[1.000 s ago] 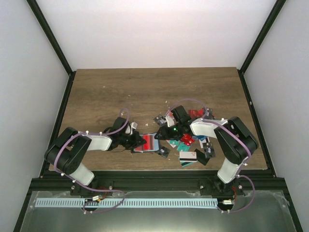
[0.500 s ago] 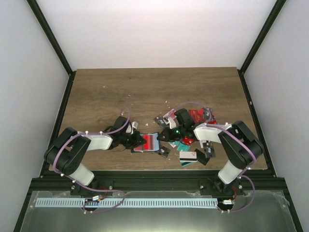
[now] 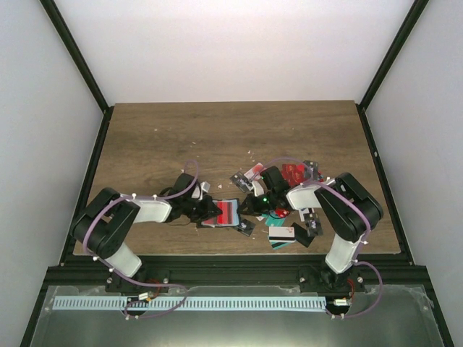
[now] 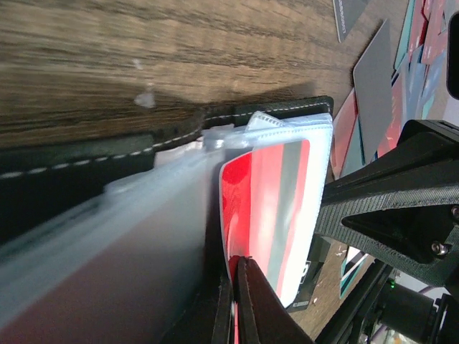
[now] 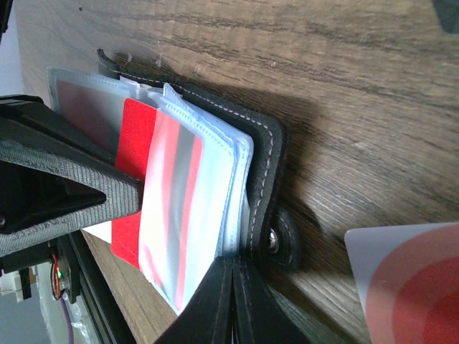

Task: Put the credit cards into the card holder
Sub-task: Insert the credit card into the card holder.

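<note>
Brown wood-grain bench (image 3: pixel 181 137), both arms reaching in low toward its middle: left arm (image 3: pixel 145 211) from the left, right arm (image 3: pixel 325 199) from the right. Their tips nearly meet over one object. Between them lies the black folding leather card holder (image 3: pixel 226 212) with pale stitching, lying open on the bench, its clear plastic sleeves (image 5: pixel 237 186) fanned upward. The left gripper (image 3: pixel 206 211) is at the holder's left side. Its jaws are fully closed and pinch a red striped card, and the right wrist view shows a finger lying across the sleeve stack. The right gripper (image 3: pixel 249 204) is at the holder's right side, directly facing the left gripper and close to it. Its jaws are drawn together, with the tips at the lower edge of the frontmost sleeve, beside the holder's tab. Cannot tell whether anything is caught between them. Loose flat credit cards (image 3: pixel 286 233) in red, teal, black and white are scattered on the bench behind and to the right of the right gripper, several overlapping. The red card with a grey stripe (image 4: pixel 276 208) sits only partway inside the front sleeve, just above both grippers' tips. A white card with a red circle (image 5: pixel 401 287) lies flat on the bench just behind the right gripper, apart from the holder. A round metal snap (image 5: pixel 275 240) on the holder's tab sits beside the right gripper's tips.
</note>
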`<state>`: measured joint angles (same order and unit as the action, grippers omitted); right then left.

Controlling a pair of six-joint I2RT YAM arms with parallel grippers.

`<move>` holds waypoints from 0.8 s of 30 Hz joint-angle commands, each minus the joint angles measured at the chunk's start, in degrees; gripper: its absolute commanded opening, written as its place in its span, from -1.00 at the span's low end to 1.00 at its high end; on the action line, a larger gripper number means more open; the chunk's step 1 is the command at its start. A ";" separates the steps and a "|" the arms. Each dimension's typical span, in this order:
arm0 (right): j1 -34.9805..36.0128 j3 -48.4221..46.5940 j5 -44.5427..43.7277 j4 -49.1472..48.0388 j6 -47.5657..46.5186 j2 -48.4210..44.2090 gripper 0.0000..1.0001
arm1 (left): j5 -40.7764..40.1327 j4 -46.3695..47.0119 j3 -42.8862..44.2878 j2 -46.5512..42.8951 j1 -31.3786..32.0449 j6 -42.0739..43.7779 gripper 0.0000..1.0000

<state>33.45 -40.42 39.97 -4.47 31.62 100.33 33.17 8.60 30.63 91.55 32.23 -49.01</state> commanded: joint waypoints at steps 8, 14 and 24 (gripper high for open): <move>-0.05 0.14 0.07 -2.79 0.76 2.91 -0.94 | -0.89 -1.41 1.14 7.38 4.51 -2.83 -0.92; -0.06 -0.55 -0.56 -1.28 0.34 1.83 -0.94 | -3.88 -10.19 2.83 4.47 4.51 -0.89 -0.85; -0.13 -1.55 -1.29 0.01 -0.25 1.26 -0.94 | -5.61 -26.80 9.03 -0.18 4.51 2.45 -0.44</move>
<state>32.80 -40.53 41.85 -5.43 32.14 101.34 29.63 -5.10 38.54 92.14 36.10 -48.07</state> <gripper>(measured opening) 0.031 0.244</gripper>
